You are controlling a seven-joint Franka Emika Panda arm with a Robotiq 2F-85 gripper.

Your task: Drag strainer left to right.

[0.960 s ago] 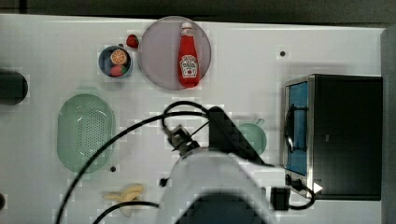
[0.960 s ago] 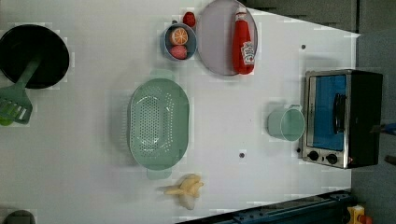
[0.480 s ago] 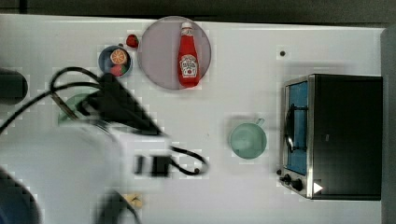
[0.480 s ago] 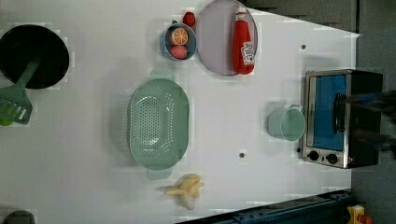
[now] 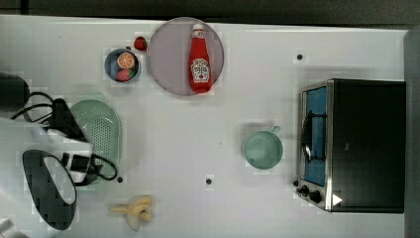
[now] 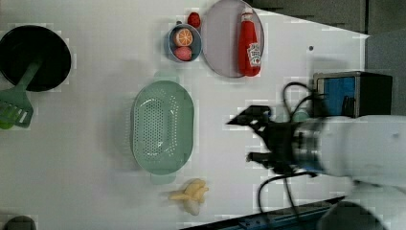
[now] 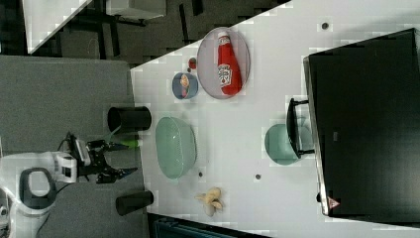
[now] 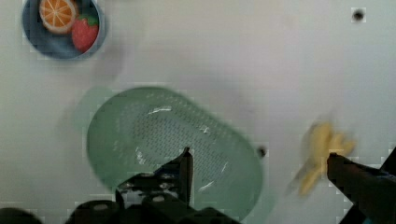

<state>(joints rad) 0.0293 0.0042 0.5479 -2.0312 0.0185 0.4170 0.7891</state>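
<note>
The strainer (image 6: 163,127) is a pale mint-green oval colander with small holes, resting flat on the white table. In the left view my gripper (image 6: 242,139) hangs open and empty to the strainer's right, clear of it. In the top view my arm (image 5: 49,168) covers the left part of the strainer (image 5: 105,130). The right view puts the gripper (image 7: 124,158) left of the strainer (image 7: 176,146), past the table edge. In the wrist view the gripper (image 8: 261,170) is open above one end of the strainer (image 8: 163,135); one finger (image 8: 184,165) lies over its rim.
A mint-green mug (image 5: 262,148) stands beside a toaster oven (image 5: 356,144). A plate (image 5: 166,59) carries a ketchup bottle (image 5: 199,59), with a blue fruit bowl (image 5: 122,65) next to it. A banana (image 5: 133,209) lies near the front edge. A black pan (image 6: 33,57) holds a green spatula (image 6: 14,103).
In the top view my arm swung from the table's middle to the left, over the strainer. In the left view the arm came in from the right. The strainer has not moved.
</note>
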